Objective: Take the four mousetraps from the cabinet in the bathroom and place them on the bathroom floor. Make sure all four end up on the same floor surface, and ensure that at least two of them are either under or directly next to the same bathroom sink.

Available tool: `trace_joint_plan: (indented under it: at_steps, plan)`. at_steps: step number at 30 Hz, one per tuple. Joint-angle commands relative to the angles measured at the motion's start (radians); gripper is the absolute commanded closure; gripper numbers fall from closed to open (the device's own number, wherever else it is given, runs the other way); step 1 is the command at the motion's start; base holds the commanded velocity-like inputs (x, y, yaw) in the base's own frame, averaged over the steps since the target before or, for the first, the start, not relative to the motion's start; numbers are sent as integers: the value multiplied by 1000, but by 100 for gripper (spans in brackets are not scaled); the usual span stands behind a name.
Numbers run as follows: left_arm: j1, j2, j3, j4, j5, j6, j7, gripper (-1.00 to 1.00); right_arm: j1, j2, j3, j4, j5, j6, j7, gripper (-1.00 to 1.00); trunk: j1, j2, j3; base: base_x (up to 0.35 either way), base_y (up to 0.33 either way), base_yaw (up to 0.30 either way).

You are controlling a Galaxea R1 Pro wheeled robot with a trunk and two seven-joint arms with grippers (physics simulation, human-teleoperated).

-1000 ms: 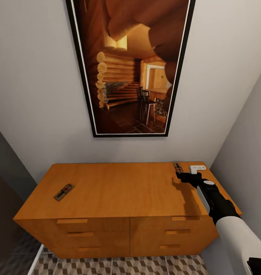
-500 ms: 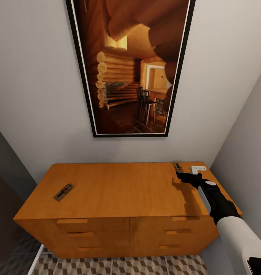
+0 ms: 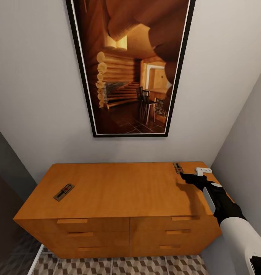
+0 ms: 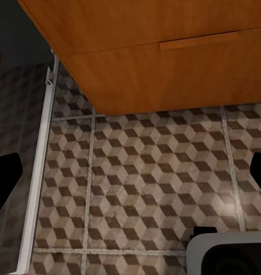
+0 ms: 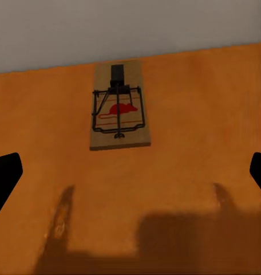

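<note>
Right gripper (image 3: 185, 176) is sitting over the back right corner of the cabinet (image 3: 119, 191), shifted slightly rightward and nearer since a second ago; fingers (image 5: 4, 175) spread wide, holding nothing. One mousetrap (image 5: 119, 107) is lying flat just ahead of it by the wall; another mousetrap (image 3: 64, 191) is resting unmoved near the left edge. Left gripper (image 4: 130, 172) is hanging over the bathroom floor (image 4: 142, 183), fingers apart.
</note>
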State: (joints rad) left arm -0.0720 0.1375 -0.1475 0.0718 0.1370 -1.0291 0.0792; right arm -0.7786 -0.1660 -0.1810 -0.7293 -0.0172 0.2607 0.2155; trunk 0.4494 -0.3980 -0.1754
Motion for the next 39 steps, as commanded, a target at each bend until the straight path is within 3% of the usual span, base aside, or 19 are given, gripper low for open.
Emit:
trace_joint_plan:
  at_steps: [1,16,26,39]
  plan:
    - [-2,0,-9,3,4,-5,5,-100,-1,-2,-4,-1,-2,6,6,-100,1,-2,-2,0,0,0]
    - [-2,-1,-9,3,4,-5,5,-100,-1,-8,0,-1,7,5,-1,-100,1,-2,-2,0,0,0]
    - [-2,-1,-9,3,4,-5,5,-100,-1,-5,1,-1,91,6,-21,-100,1,-2,-2,0,0,0]
    - [-2,0,-9,3,4,-5,5,-100,-1,-7,-1,-1,110,11,-17,-100,1,-2,-2,0,0,0]
